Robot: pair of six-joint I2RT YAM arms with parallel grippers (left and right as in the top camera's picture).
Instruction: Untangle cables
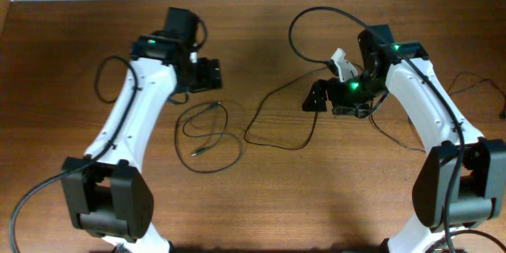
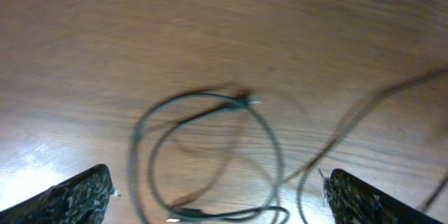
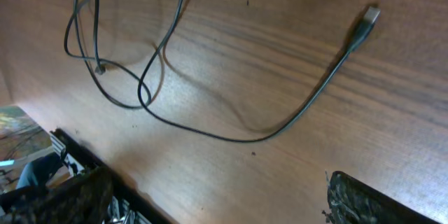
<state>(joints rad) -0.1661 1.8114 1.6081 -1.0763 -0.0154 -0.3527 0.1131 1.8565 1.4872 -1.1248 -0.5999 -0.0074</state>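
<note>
Between the wide-spread left fingers [image 2: 73, 197], down on the wooden surface [image 1: 261, 47], lies the looped cable [image 2: 236, 99]. It is curled on itself with a small plug at the top of the coil, and neither tip touches it. Its neighbour, the long cable [image 3: 245, 140], sweeps in a shallow curve ahead of the right fingers [image 3: 371, 199]. Its flat plug lies further ahead, beyond one tip and well clear of both. Near the loop's edge the two cables seem to cross or just touch; I cannot tell which. Both pairs of fingers are released and grasp nothing. By my judgement, each arm hangs over its own cable with the fingers parted so that a strand can pass between the tips on the way down. The cables sprawl loose because nothing pins them. Little tangling seems to remain beyond that one meeting point.
</note>
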